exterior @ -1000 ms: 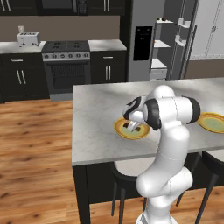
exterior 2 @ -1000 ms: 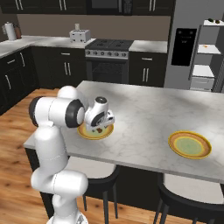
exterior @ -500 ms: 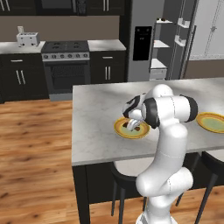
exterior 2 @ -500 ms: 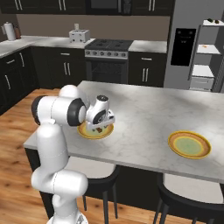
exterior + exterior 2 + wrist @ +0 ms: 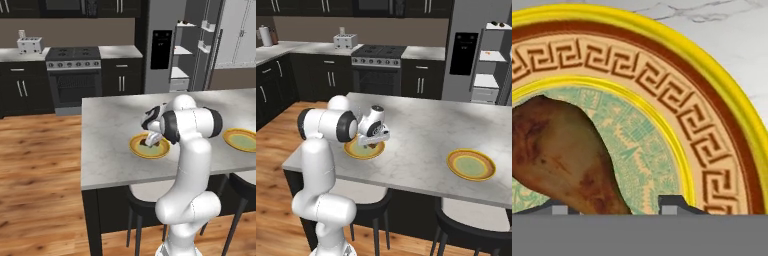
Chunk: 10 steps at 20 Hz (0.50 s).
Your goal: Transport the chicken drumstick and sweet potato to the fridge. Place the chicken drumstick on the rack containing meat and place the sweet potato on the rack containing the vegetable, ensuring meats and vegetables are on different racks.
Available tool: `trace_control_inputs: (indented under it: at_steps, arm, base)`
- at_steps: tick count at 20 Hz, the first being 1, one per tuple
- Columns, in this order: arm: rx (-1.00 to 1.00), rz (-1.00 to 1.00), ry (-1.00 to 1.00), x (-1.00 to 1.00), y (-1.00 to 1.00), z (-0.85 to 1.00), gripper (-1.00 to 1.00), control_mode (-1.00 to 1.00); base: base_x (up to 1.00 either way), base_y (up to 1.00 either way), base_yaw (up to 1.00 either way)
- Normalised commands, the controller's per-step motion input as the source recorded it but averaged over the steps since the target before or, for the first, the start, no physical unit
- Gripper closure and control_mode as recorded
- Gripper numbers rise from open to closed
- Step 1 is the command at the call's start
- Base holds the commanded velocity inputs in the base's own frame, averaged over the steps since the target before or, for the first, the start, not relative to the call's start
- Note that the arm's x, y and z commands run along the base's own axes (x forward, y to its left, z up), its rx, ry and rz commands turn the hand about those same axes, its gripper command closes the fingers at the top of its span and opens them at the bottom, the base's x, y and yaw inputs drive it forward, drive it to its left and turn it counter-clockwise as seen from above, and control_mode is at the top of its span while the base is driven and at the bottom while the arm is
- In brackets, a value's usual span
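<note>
The chicken drumstick point(image 5: 557, 150) lies on a yellow patterned plate point(image 5: 722, 100) near the front edge of the island counter point(image 5: 110, 125). My gripper point(image 5: 151, 141) points down over that plate point(image 5: 351, 150). In the hand view my gripper point(image 5: 618, 205) straddles the drumstick's narrow end. The right fingertip point(image 5: 677, 202) stands a little apart from the meat, and the jaws are wide open. The sweet potato is out of view. The grey fridge point(image 5: 162, 50) stands at the back with a door open on white shelves point(image 5: 181, 50).
A second yellow plate point(image 5: 471, 164) sits further right on the island. Stools point(image 5: 466, 225) stand under the front edge. A stove point(image 5: 74, 75) and dark cabinets line the back wall, with a toaster point(image 5: 29, 45) on the counter. Wood floor lies to the left.
The jaws are still open around the drumstick's narrow end. The arm has shifted a little over the plate.
</note>
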Motion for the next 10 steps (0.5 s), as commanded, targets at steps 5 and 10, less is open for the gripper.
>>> trace_control_inputs:
  at_steps: [5, 10]
  arm:
    - [0.01, 0.0, -0.03, -0.34, 0.67, -0.78, 1.0, -1.0]
    - [-0.06, 0.0, -0.21, -0.86, 0.59, -0.37, 1.0, -1.0]
  base:
    - [0.0, 0.0, 0.0]
    - [0.0, 0.0, 0.0]
